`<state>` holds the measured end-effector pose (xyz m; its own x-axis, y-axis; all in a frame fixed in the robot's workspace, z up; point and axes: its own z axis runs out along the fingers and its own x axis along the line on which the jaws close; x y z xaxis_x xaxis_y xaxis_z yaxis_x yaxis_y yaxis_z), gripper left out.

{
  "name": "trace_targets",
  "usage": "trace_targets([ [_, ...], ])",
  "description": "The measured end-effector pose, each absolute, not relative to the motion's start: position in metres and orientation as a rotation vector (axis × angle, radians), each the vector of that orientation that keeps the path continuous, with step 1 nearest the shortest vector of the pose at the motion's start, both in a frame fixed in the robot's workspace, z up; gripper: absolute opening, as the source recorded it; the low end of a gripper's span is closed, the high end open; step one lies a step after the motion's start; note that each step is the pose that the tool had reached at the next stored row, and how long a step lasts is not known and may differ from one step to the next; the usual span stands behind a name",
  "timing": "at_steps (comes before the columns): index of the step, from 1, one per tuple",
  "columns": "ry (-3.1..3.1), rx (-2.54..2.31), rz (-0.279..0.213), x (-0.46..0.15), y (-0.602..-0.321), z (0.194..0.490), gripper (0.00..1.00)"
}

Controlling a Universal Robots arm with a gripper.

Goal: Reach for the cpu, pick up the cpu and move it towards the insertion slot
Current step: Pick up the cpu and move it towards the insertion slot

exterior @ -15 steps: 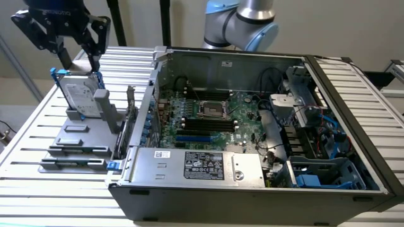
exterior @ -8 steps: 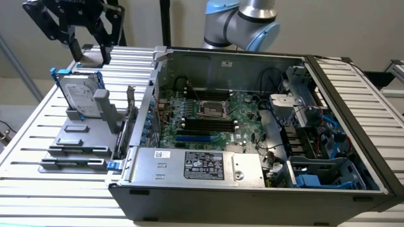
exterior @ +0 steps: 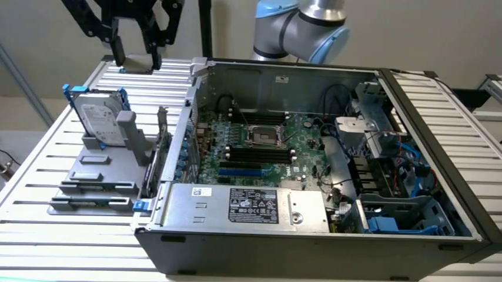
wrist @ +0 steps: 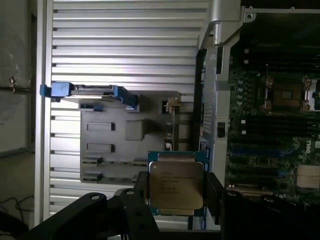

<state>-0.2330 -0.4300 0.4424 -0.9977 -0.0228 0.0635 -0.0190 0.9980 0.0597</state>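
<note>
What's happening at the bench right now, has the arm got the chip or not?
Yes. The gripper is shut on the cpu, holding it up in the air above the slatted table, near the holder with the upright hard drive. The chip is not over the open computer case. The insertion slot on the motherboard sits empty, off toward the exterior view's right of the gripper.

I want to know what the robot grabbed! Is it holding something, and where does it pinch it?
Yes, the gripper holds the cpu, pinched by two opposite side edges, silvery top showing.
</note>
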Motion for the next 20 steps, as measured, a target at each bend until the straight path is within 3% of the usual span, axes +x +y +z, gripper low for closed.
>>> trace_targets([
  [20,-3.07,0.032,-0.089,-0.142,-0.428,0.44,0.55],
])
